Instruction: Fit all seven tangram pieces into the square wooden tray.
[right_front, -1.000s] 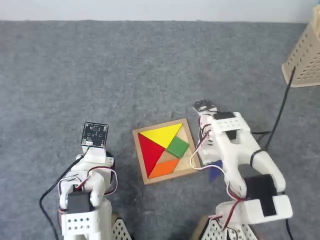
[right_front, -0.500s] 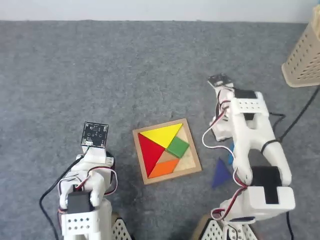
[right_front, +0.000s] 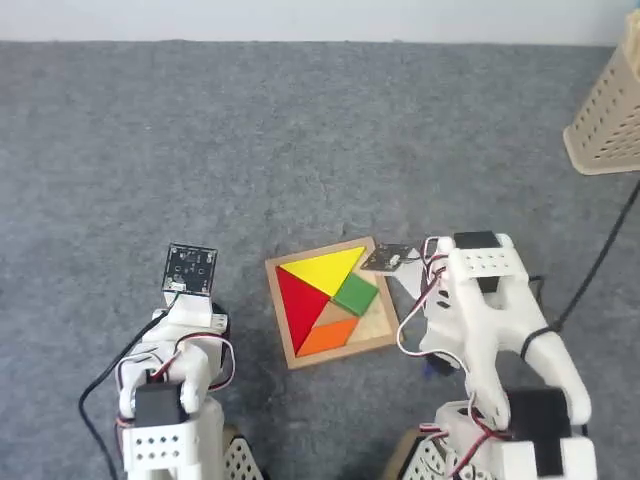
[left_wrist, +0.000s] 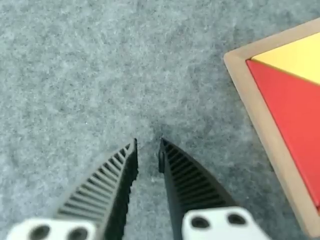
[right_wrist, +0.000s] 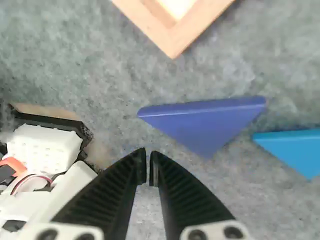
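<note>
On the grey carpet (right_front: 300, 150): one square wooden tray (right_front: 284, 315), lying at an angle between the two arms.
In the tray: four coloured pieces lying flat, edge to edge. They are one yellow triangle (right_front: 325, 270), one red triangle (right_front: 298, 305), one green square (right_front: 355, 294) and one orange piece (right_front: 328, 338).
Outside the tray: two pieces near a tray corner, one dark blue triangle (right_wrist: 205, 122) and one light blue piece (right_wrist: 292, 150) just beside it.
Left gripper (left_wrist: 147, 147): a narrow gap between the jaws, holding nothing, over bare carpet beside the tray's rim.
Right gripper (right_wrist: 148, 160): jaws almost touching, holding nothing, over carpet near the dark blue triangle.
</note>
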